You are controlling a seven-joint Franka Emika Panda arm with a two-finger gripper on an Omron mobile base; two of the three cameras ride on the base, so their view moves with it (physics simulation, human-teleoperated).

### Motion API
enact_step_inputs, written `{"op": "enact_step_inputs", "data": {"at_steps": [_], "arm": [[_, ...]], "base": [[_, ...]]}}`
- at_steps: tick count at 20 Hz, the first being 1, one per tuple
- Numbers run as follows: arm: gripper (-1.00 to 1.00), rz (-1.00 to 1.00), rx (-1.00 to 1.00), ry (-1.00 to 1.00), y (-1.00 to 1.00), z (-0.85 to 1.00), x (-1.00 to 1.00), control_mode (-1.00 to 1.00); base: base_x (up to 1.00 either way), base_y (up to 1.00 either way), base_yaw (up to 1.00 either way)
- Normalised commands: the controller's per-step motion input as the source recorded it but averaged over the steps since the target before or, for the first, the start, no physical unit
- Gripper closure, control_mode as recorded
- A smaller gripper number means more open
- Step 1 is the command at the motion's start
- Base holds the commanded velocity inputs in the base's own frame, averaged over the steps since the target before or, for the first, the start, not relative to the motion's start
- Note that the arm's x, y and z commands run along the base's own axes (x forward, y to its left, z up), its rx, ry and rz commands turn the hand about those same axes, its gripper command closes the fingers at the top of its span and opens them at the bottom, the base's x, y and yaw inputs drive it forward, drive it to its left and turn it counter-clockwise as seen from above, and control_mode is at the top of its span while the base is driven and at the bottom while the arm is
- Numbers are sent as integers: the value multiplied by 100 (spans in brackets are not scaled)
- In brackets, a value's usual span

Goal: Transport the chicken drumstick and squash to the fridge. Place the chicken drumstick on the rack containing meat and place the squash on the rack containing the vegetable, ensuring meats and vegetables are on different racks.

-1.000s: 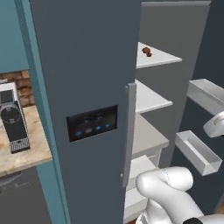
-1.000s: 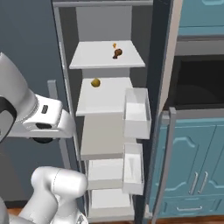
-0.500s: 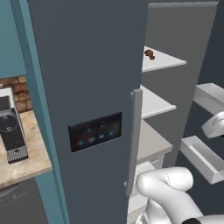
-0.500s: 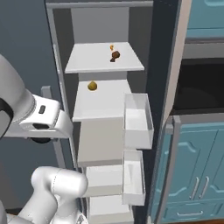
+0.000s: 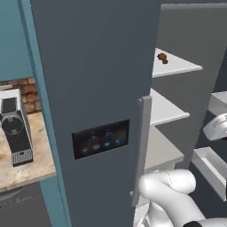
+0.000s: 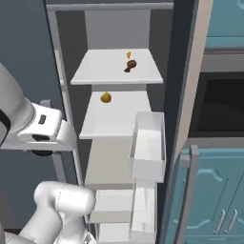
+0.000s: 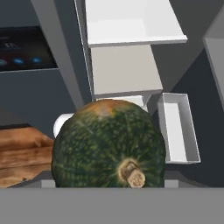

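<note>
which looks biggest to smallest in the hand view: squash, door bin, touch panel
1. squash, though it sits right at the camera, so nearness inflates it
2. door bin
3. touch panel, cut off by the frame edge

One squash (image 7: 108, 146), one drumstick (image 6: 130, 65), perhaps one yellow vegetable (image 6: 106, 97).

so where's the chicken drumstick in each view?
Left base view: chicken drumstick on the fridge's top shelf, upper right.
Right base view: on the same shelf, upper centre.
Hand view: not in it.
Shared landmark: the white top shelf.
</note>
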Motion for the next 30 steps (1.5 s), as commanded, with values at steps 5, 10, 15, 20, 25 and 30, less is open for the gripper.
{"op": "enact_step_inputs", "data": {"at_steps": [5, 10, 15, 20, 25, 30], "arm": [[100, 0, 0, 0, 0, 0, 0, 100], [100, 0, 0, 0, 0, 0, 0, 100], [100, 0, 0, 0, 0, 0, 0, 100], [100, 0, 0, 0, 0, 0, 0, 100], [100, 0, 0, 0, -21, -7, 52, -100], [100, 0, 0, -3, -10, 0, 68, -100]], "base": [[50, -35, 34], [28, -13, 11], [1, -9, 0], [24, -31, 0], [12, -12, 0], [0, 0, 0]]}}
